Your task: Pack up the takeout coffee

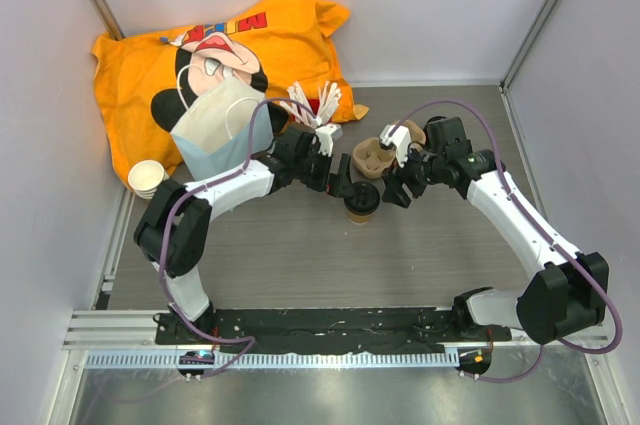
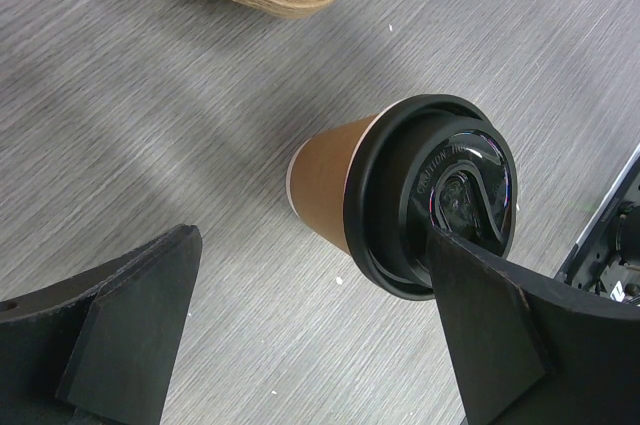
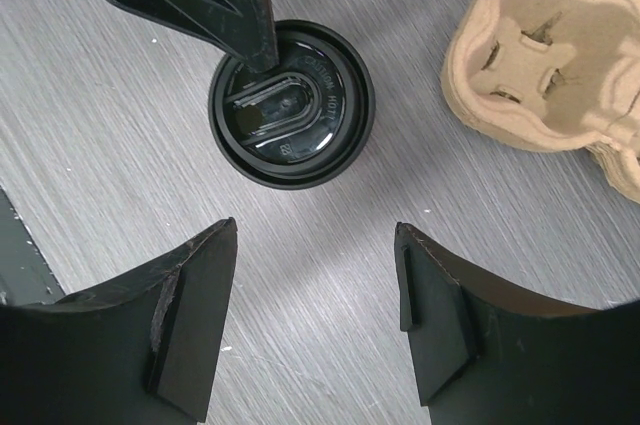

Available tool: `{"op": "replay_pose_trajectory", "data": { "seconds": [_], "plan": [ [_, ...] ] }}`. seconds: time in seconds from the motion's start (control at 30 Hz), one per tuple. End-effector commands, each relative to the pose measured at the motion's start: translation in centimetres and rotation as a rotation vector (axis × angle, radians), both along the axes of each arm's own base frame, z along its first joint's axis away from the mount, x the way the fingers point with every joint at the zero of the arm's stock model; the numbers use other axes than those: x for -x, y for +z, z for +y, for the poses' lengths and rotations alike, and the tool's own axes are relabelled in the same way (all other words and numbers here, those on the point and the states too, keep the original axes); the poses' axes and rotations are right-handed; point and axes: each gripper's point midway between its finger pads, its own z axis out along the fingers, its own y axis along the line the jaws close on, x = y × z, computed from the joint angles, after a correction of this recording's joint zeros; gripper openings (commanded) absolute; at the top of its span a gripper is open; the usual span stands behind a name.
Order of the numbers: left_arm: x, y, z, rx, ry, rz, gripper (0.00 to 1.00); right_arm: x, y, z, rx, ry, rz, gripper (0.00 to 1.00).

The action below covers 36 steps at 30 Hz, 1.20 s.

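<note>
The takeout coffee (image 1: 362, 202), a brown paper cup (image 2: 328, 180) with a black lid (image 3: 292, 103), stands upright on the grey table between my two arms. My left gripper (image 2: 310, 270) is open wide just left of the cup. One of its fingertips (image 2: 470, 285) overlaps the lid's rim, and the right wrist view shows that fingertip (image 3: 252, 30) above the lid's edge. My right gripper (image 3: 315, 245) is open with nothing between its fingers, and the cup lies just beyond its tips. In the top view the left gripper (image 1: 345, 185) and right gripper (image 1: 396, 190) flank the cup.
A moulded pulp cup carrier (image 1: 378, 157) lies just behind the cup. A white paper bag (image 1: 215, 130) stands at the back left on an orange printed bag (image 1: 140, 75). A stack of lidless paper cups (image 1: 148, 178) lies by the left wall. White sticks (image 1: 318, 105) stand behind the left arm.
</note>
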Motion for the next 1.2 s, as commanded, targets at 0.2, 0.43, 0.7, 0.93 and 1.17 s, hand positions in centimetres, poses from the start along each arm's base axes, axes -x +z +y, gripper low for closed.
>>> {"op": "replay_pose_trajectory", "data": {
  "seconds": [0.2,0.43,0.7,0.93,1.17],
  "plan": [
    [-0.3,4.8,-0.9,0.079,-0.040,-0.062,1.00,-0.6,1.7,1.1,-0.084,-0.001,-0.018,0.69],
    [-0.2,4.9,-2.3,0.118,-0.067,0.001,1.00,-0.8,1.6,0.7,-0.091,-0.021,-0.015,0.69],
    [0.1,3.3,-3.3,0.096,-0.075,0.032,0.99,-1.1,1.5,0.1,-0.101,-0.051,-0.024,0.69],
    [0.5,2.1,-3.5,0.063,-0.079,0.044,0.95,-1.2,1.5,-0.1,-0.107,-0.062,-0.028,0.69],
    [0.8,1.4,-3.2,0.050,-0.083,0.056,0.84,-1.2,1.6,-0.3,-0.112,-0.068,-0.030,0.69]
  ]
}}
